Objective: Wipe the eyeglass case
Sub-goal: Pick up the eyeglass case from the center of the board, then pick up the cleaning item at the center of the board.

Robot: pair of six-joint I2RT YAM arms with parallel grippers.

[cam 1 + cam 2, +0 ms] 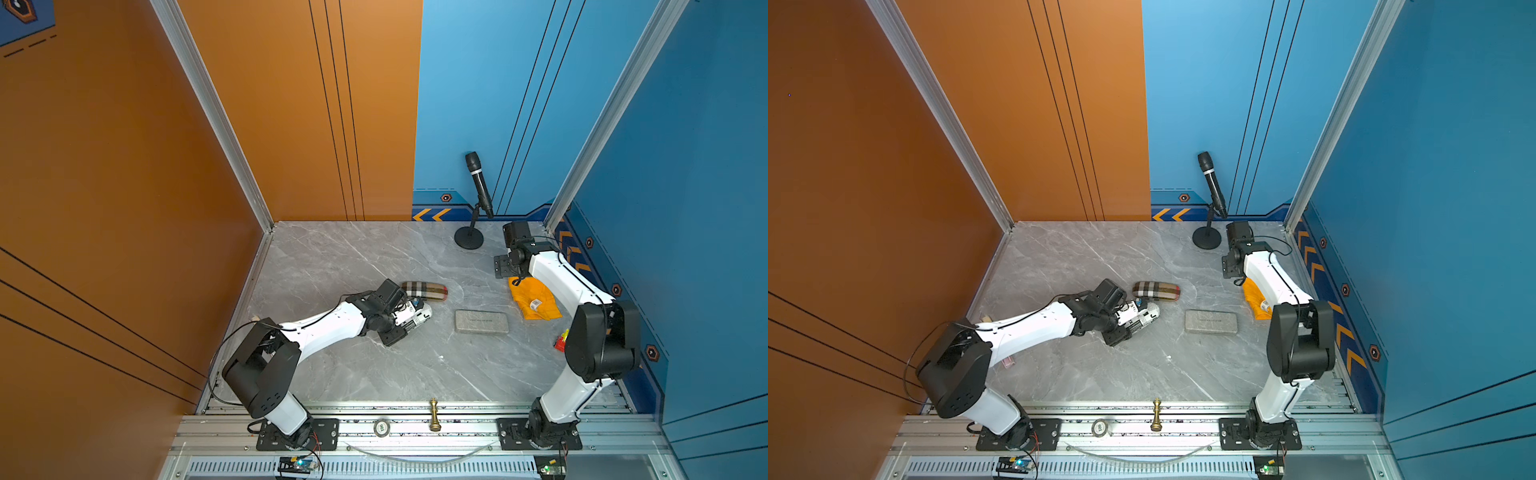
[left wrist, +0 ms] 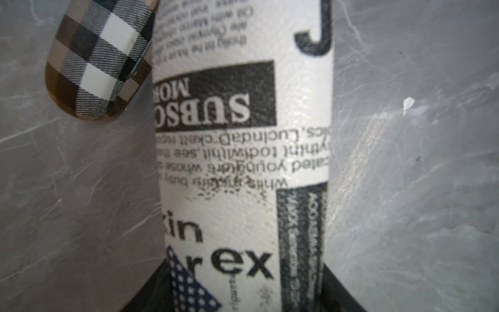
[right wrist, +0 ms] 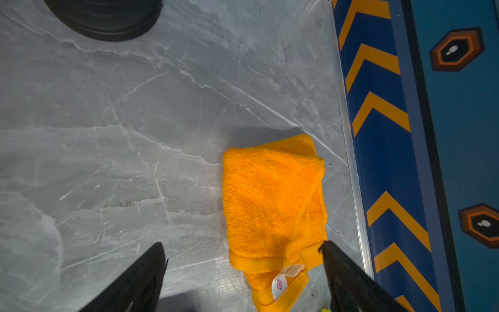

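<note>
A white eyeglass case with newspaper print (image 1: 420,311) (image 1: 1149,311) (image 2: 243,151) is held just above mid-table. My left gripper (image 1: 409,321) (image 1: 1133,323) (image 2: 244,286) is shut on it, one black finger on each long side. A folded orange towel (image 1: 532,302) (image 1: 1253,300) (image 3: 272,200) lies flat by the right wall. My right gripper (image 1: 504,266) (image 1: 1230,264) (image 3: 242,251) hovers open over the towel's far end. In the right wrist view one fingertip (image 3: 328,250) is at the towel's edge and the other is over bare table.
A plaid case (image 1: 424,289) (image 2: 97,67) lies just behind the held one, and a grey case (image 1: 481,321) lies to its right. A microphone stand (image 1: 468,239) is at the back. A gold chess piece (image 1: 434,415) stands on the front rail. A red and yellow item (image 1: 561,340) sits behind the right arm.
</note>
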